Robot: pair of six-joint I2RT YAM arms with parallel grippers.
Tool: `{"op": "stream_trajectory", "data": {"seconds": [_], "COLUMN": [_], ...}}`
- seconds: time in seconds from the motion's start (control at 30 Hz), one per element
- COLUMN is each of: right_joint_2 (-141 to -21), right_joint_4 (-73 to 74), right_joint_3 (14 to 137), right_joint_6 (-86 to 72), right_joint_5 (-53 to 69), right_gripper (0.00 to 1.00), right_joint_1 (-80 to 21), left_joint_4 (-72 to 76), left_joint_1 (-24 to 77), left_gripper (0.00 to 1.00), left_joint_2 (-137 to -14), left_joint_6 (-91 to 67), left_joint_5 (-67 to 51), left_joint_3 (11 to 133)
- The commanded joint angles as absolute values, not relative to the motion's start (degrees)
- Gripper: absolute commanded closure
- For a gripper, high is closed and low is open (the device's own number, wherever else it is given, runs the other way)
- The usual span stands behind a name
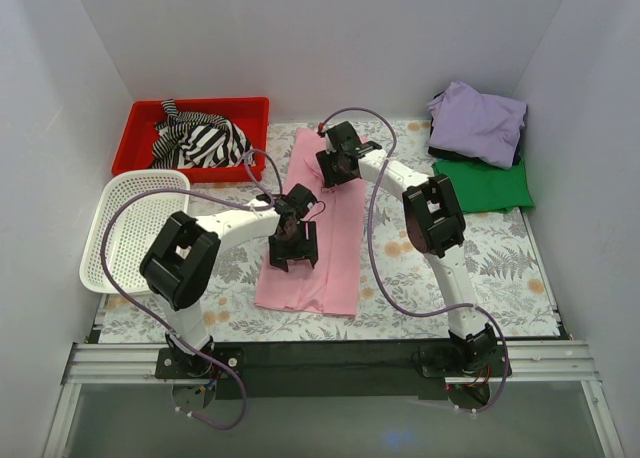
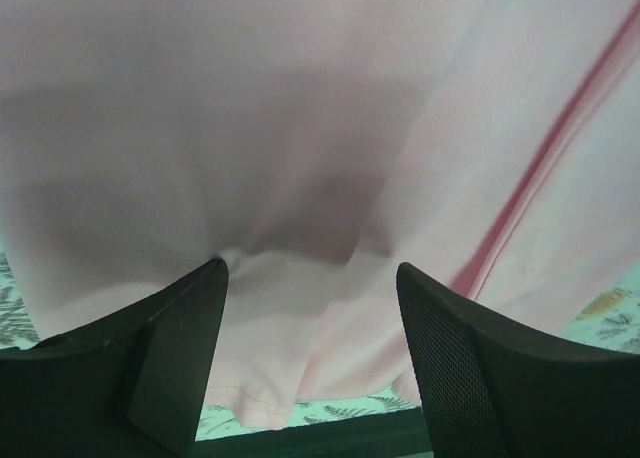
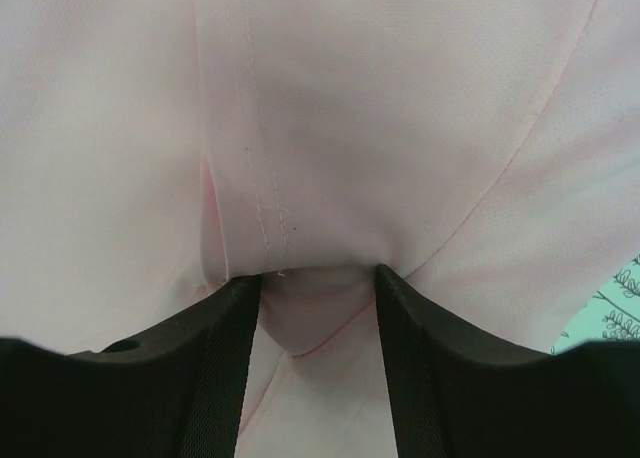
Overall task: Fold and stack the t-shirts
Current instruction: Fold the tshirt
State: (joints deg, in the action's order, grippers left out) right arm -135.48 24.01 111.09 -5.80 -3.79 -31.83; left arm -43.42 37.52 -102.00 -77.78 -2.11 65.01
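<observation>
Item: pink t-shirt (image 1: 322, 273), long strip. Step: crosswise fold. Left gripper (image 1: 292, 258) fingers wide, straddling cloth. Right gripper (image 1: 336, 166) fingers half open, resting on cloth near far end. Next, likely: 1 even carry toward near hem.

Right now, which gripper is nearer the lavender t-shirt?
Right. The right gripper is at the pink t-shirt's far end, left of the lavender t-shirt; the left gripper is farther, over its middle.
</observation>
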Motion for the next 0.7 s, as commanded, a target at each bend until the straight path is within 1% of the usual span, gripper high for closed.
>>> {"op": "stream_trajectory", "data": {"seconds": [0.0,0.1,0.3,0.53,0.6,0.63,0.67], "right_joint_2": [-139.6,-138.8,-140.9,-139.1,-137.5,-136.1,-132.2], "right_joint_4": [31.5,30.6,32.3,32.1,32.3,31.6,30.0], "right_joint_3": [115.0,116.0,120.4,121.2,120.1,118.4,116.0], "right_joint_6": [-4.8,-4.4,-3.5,-1.6,-1.3,-1.2,-1.2], "right_joint_5": [-3.3,-3.0,-2.4,-4.5,-6.1,-6.2,-6.2], "right_gripper": [0.44,0.42,0.42,0.42,0.43,0.43,0.43], "right_joint_1": [-31.0,-30.8,-30.1,-29.8,-29.7,-29.7,-29.7], "left_joint_4": [-41.6,-41.5,-41.3,-41.6,-41.5,-41.6,-41.8], "left_joint_1": [40.6,42.6,46.2,47.0,47.2,47.2,47.2], "left_gripper": [0.33,0.33,0.34,0.34,0.34,0.34,0.34], "left_joint_2": [-104.3,-104.4,-104.3,-102.4,-101.3,-99.3,-98.4], "left_joint_6": [-78.7,-79.6,-82.4,-83.8,-84.2,-84.3,-84.5], "left_joint_5": [-7.6,-7.8,-6.3,-1.2,-0.7,1.9,3.2], "left_joint_3": [65.5,66.6,69.0,70.8,70.7,70.6,70.5]}}
